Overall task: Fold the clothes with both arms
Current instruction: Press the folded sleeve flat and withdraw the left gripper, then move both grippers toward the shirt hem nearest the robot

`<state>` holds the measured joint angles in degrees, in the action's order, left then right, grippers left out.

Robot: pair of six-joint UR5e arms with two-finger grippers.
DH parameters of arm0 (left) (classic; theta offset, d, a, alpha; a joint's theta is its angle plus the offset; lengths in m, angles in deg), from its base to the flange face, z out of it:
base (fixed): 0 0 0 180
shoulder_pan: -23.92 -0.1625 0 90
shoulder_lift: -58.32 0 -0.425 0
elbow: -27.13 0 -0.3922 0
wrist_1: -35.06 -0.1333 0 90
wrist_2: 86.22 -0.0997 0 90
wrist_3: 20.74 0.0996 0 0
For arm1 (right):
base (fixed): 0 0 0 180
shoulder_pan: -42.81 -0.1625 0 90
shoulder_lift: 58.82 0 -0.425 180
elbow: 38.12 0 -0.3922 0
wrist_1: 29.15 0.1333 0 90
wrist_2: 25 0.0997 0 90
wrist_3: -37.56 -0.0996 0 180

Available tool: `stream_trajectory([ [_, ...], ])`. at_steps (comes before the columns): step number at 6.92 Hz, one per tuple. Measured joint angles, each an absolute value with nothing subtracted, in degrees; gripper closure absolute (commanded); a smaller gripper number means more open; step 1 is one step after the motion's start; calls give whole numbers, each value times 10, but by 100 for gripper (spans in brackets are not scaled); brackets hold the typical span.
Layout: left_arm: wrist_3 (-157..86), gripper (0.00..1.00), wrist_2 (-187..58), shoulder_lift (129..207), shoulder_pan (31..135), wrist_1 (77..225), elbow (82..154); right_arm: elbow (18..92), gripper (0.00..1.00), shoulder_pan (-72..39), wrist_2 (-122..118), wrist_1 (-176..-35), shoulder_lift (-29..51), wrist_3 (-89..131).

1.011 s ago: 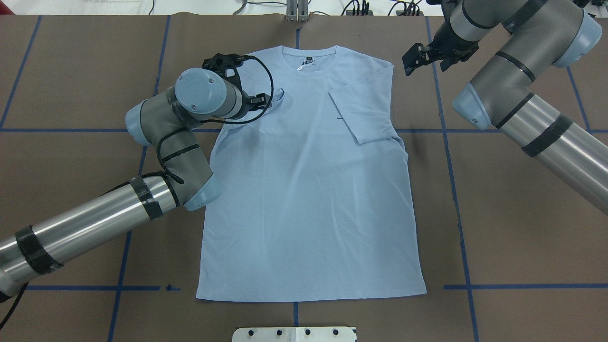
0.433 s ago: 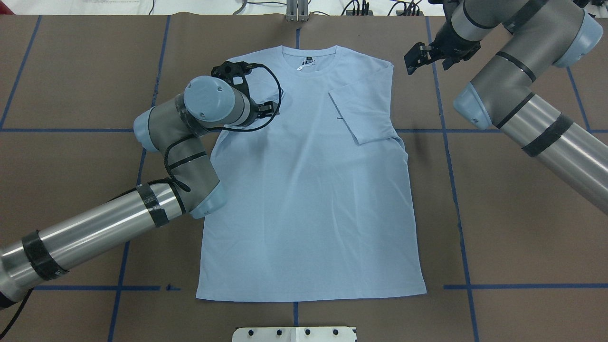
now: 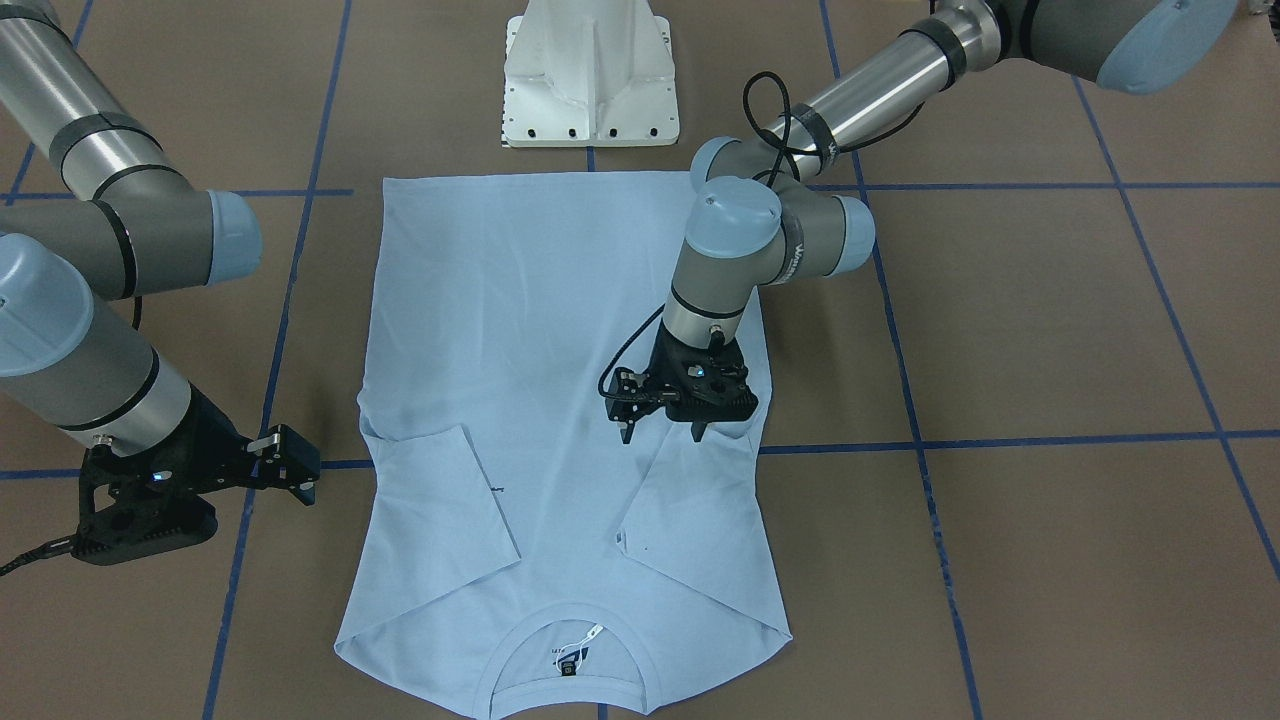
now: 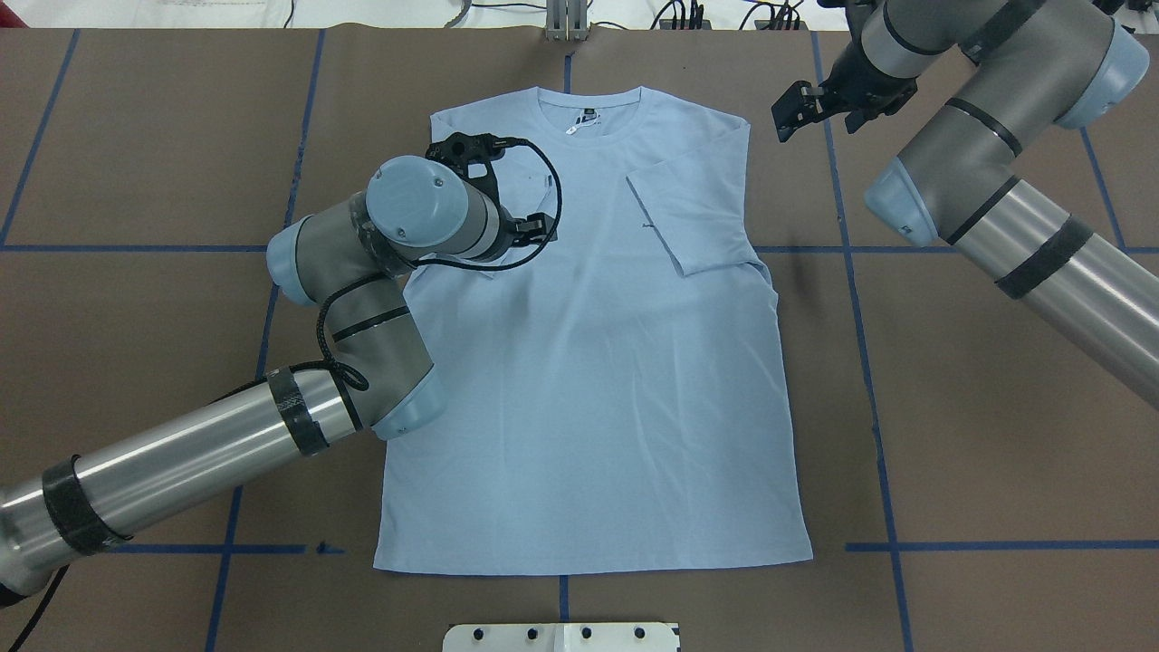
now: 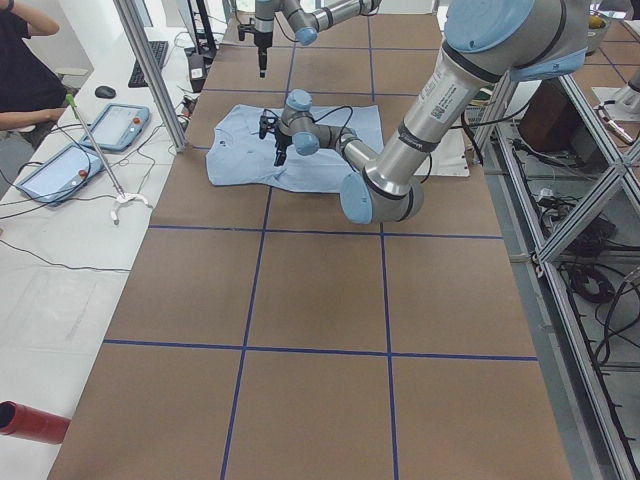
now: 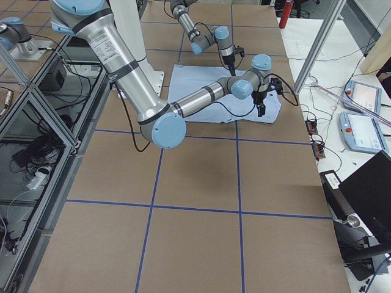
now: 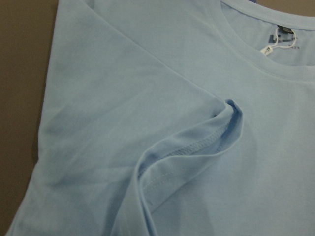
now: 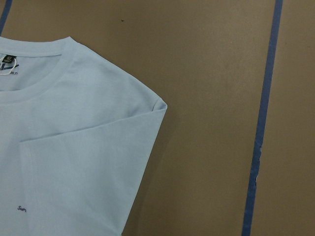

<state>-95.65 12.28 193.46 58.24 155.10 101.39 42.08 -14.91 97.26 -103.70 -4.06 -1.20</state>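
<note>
Left end effector (image 3: 660, 432) released over T-shirt (image 3: 500, 300).
Folded sleeve (image 3: 690, 520) lies beneath it; right end effector (image 3: 303, 470), also released, hangs beside the T-shirt.

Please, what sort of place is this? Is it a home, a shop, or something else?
Most likely a robotics laboratory. A left arm and a right arm work over a table marked with blue tape lines. An aluminium post stands beside it, and what look like teach pendants lie on a side bench.

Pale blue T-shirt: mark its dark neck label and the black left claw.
Dark neck label (image 4: 587, 115): overhead view, on the label's middle.
Black two-finger left claw (image 3: 661, 432): front-facing view, midway between its fingertips.
</note>
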Motion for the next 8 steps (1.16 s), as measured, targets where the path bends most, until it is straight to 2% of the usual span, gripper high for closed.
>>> stream_trajectory([
  [2, -951, 5, 136, 1905, 582, 1526, 1071, 420, 0, -149, 975, -1038, -40, -12],
  [4, -918, 1, 152, 1838, 584, 1469, 1177, 463, 0, -138, 984, -1042, -8, -18],
  [6, -898, 1, 156, 1780, 587, 1413, 1286, 594, 0, -91, 965, -1043, 99, -91],
  [8, -895, 1, 159, 1711, 589, 1403, 1376, 728, 0, 1, 918, -1041, 204, -205],
])
